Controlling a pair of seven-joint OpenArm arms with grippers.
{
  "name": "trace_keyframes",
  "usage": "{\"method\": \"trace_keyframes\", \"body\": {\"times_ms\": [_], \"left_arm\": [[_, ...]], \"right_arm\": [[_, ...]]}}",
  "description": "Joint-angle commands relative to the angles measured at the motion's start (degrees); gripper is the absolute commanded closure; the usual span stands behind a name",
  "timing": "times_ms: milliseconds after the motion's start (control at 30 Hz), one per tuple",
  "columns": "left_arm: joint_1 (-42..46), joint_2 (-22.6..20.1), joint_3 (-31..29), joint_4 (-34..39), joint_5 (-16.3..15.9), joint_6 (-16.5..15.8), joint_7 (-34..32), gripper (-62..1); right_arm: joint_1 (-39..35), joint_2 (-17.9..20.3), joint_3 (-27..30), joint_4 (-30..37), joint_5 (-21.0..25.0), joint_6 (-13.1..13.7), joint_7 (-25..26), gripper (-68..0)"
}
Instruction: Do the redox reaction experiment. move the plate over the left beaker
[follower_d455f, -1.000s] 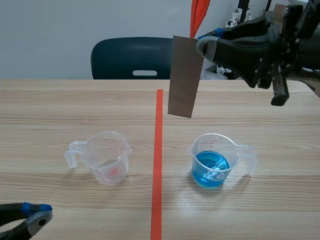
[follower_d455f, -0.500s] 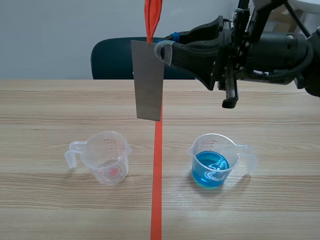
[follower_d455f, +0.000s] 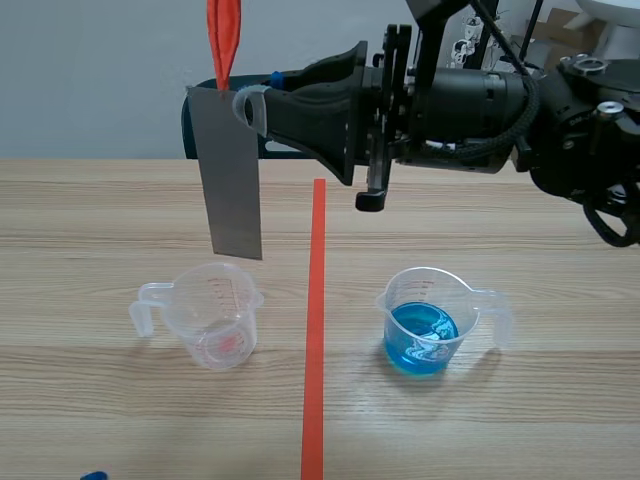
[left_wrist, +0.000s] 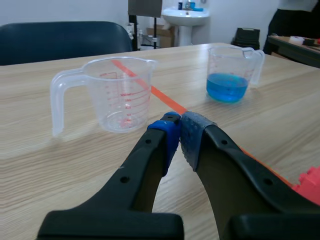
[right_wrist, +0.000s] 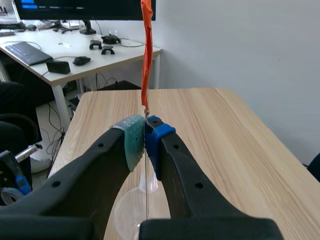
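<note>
Pads (left_wrist: 197, 134) pressing together on nothing, the left gripper (left_wrist: 175, 131) is sitting low on the robot's side of the left beaker (left_wrist: 120, 92), pointing toward it but well short of it. The left beaker itself is standing upright with its mouth open. Right above it the plate (follower_d455f: 228, 175) is hanging with its long axis vertical and its lower edge just clear of the beaker's rim. Whether it is hanging over the middle of the mouth or nearer the far rim cannot be told. Higher above the left beaker, the right gripper (follower_d455f: 250, 105) is clamping the plate's top corner, beside an orange ribbon (follower_d455f: 224, 40). Only the right arm is carrying the plate, so any remaining correction is looking like a small shift in depth over the left beaker.
</note>
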Motion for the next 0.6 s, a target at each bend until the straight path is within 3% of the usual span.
{"method": "trace_keyframes", "body": {"times_ms": [0, 167, 333, 567], "left_arm": [[0.50, 0.50, -2.19, 1.31, -0.39, -0.11, -0.83, -12.8], [0.46, 4.02, -8.61, 1.33, -1.07, -0.11, -0.87, -30.0], [0.28, 7.37, -12.96, 1.33, -1.03, -0.13, -0.63, -51.8], [0.33, 10.43, -14.60, 1.31, -1.01, -0.15, -0.61, -54.5]], "right_arm": [[1.42, -0.39, 0.90, 0.50, 1.95, 0.68, -0.09, -0.6], [1.42, -2.25, 0.90, 0.50, 4.17, 0.68, -3.43, -0.6], [1.42, -3.98, 0.90, 0.50, 4.17, 0.68, -4.66, -0.6], [1.44, -5.25, 0.92, 0.50, 4.13, 0.37, -6.62, -0.6]]}}
